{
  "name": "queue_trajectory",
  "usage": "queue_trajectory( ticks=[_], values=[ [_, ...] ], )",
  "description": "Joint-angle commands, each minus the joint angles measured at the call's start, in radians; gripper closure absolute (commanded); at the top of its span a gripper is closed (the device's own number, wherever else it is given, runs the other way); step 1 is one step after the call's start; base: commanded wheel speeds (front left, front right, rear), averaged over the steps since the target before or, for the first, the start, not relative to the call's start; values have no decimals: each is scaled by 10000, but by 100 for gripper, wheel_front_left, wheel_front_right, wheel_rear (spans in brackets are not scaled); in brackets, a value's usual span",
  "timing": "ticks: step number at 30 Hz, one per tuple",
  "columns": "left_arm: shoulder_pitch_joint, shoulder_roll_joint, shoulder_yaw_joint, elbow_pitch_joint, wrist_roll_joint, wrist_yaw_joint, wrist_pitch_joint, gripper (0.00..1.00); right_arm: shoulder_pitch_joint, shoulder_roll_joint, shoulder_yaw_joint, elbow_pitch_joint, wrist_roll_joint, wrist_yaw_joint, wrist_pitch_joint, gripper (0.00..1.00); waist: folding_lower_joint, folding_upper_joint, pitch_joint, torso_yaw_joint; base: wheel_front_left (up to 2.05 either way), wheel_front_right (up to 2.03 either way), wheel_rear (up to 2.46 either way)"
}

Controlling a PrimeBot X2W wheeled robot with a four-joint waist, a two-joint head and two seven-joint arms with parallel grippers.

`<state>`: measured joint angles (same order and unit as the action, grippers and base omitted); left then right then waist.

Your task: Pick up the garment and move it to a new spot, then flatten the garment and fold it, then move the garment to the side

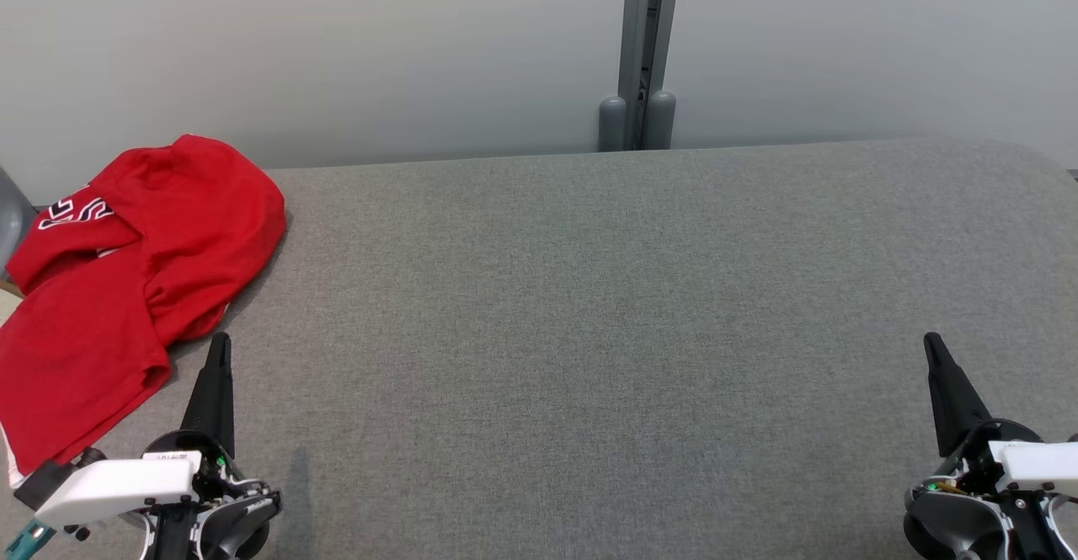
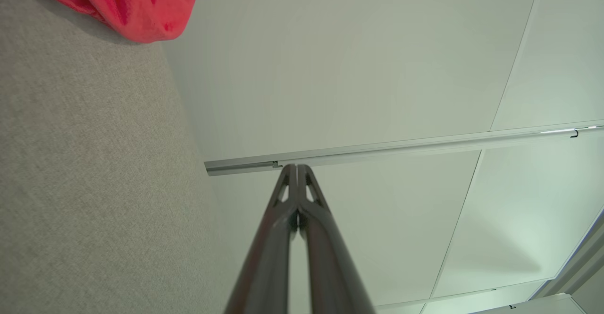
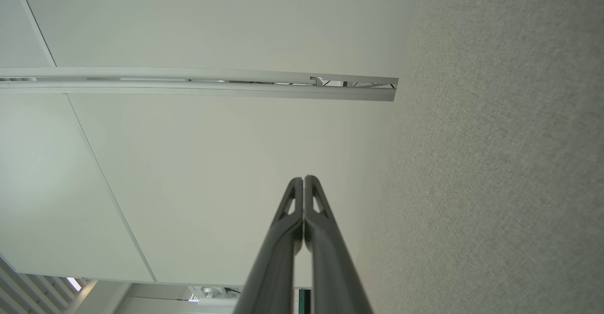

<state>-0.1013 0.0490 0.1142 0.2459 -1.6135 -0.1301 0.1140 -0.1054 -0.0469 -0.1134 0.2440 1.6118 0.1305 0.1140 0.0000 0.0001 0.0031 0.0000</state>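
shirt (image 1: 126,274): heaped at table (image 1: 589,307) edge
my left gripper (image 1: 221,348), right gripper (image 1: 933,345): fingers together, empty
risk: i pinch one layer, shirt slides off

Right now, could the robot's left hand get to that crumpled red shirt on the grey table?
Probably yes. The left hand hovers shut right beside the crumpled red garment, nothing lying between them; it would need to open first.

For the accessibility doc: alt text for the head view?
A crumpled red fabric garment with white lettering lies heaped at the left edge of a grey felt-covered table. The left end effector and right end effector, both shut, hover at the near corners, the left tip close beside the garment. Behind is a pale wall with a grey metal post.
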Motion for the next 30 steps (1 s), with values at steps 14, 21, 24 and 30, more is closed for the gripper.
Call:
queue_trajectory(
  ticks=[14, 21, 24, 30],
  values=[
    [-175, 32, 16, -30, 25, -36, 18, 100, -79, -85, -8, 22, 16, 5, 14, 100, 0, -1, 0, 0, 0, 0, 0],
    [-175, 32, 16, -30, 25, -36, 18, 100, -79, -85, -8, 22, 16, 5, 14, 100, 0, -1, 0, 0, 0, 0, 0],
    [-175, 32, 16, -30, 25, -36, 18, 100, -79, -85, -8, 22, 16, 5, 14, 100, 0, -1, 0, 0, 0, 0, 0],
    [-174, 32, 16, -30, 25, -36, 18, 100, -79, -85, -8, 22, 16, 5, 14, 100, 0, -1, 0, 0, 0, 0, 0]
  ],
)
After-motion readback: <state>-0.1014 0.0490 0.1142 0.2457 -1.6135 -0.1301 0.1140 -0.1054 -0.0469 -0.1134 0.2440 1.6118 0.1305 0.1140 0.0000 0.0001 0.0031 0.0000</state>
